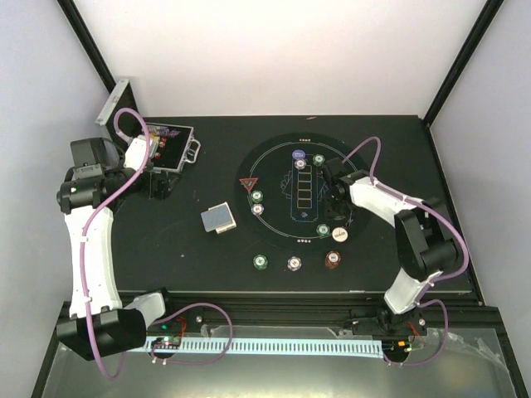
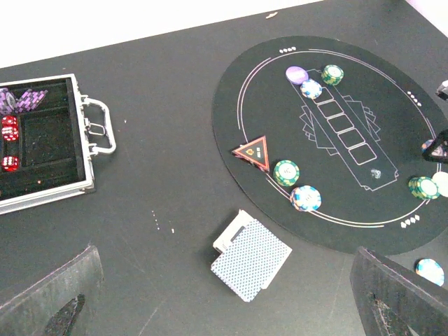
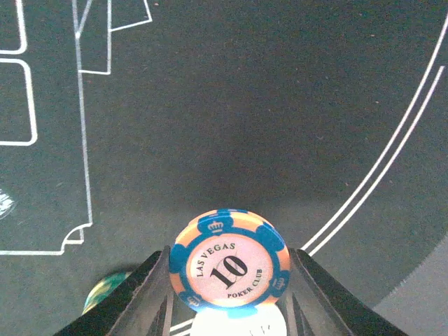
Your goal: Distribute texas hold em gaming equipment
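Pinched on edge in our right pincer (image 3: 229, 287), closest to the lens, is a blue-and-cream poker chip (image 3: 229, 260) marked 10. The jaws are partly closed, one finger against each side of its rim. Just beneath the pincer lies a white chip (image 3: 238, 325), and lower to its left a green chip (image 3: 105, 292), both flat on the round felt mat (image 3: 245, 105); whether the held chip touches the mat we cannot tell. Ahead and to the left of the pincer run the printed card boxes (image 3: 42, 140). Well off to its left, beyond the mat's edge, the deck of cards (image 1: 219, 218) lies face down. Farther left our left pincer (image 2: 224, 308) hangs wide open with nothing in it, near the metal case (image 1: 170, 145). We judge that we are adding a chip to the small pile at this seat. The next move calls for lowering, then parting the jaws gently so the chip tips flat beside its neighbours without rolling or knocking them.
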You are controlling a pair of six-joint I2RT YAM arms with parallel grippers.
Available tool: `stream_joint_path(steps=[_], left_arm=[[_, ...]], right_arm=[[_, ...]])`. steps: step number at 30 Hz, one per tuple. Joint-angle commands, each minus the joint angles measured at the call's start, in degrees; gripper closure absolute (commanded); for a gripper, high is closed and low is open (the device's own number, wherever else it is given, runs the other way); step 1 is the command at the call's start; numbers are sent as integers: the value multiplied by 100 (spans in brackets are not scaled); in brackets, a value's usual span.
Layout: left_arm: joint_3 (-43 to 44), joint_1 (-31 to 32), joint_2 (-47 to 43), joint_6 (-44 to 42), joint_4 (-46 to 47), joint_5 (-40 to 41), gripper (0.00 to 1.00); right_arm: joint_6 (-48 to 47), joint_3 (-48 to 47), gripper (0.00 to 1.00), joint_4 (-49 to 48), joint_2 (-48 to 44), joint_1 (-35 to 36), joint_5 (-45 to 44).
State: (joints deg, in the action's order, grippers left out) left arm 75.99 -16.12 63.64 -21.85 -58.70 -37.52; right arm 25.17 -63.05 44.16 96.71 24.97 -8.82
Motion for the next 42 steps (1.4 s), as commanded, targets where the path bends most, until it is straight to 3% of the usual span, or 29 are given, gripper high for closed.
stream_joint_path(steps=[1, 17, 24, 30, 42], left_arm=[[216, -32, 8, 49, -89, -47, 1], [227, -32, 155, -4, -44, -24, 1], [216, -32, 176, 5, -15, -35, 1], [194, -34, 120, 22, -2, -64, 1], [26, -36, -35, 62, 60, -215, 1]], right_arm=[[-128, -129, 78, -345, 295, -143, 100], [-72, -87, 79, -614, 892, -352, 117], [-22, -160, 40, -312, 576, -326, -177], [289, -140, 20, 160, -372, 41, -621], [1599, 1259, 10, 1004, -2053, 1884, -479]])
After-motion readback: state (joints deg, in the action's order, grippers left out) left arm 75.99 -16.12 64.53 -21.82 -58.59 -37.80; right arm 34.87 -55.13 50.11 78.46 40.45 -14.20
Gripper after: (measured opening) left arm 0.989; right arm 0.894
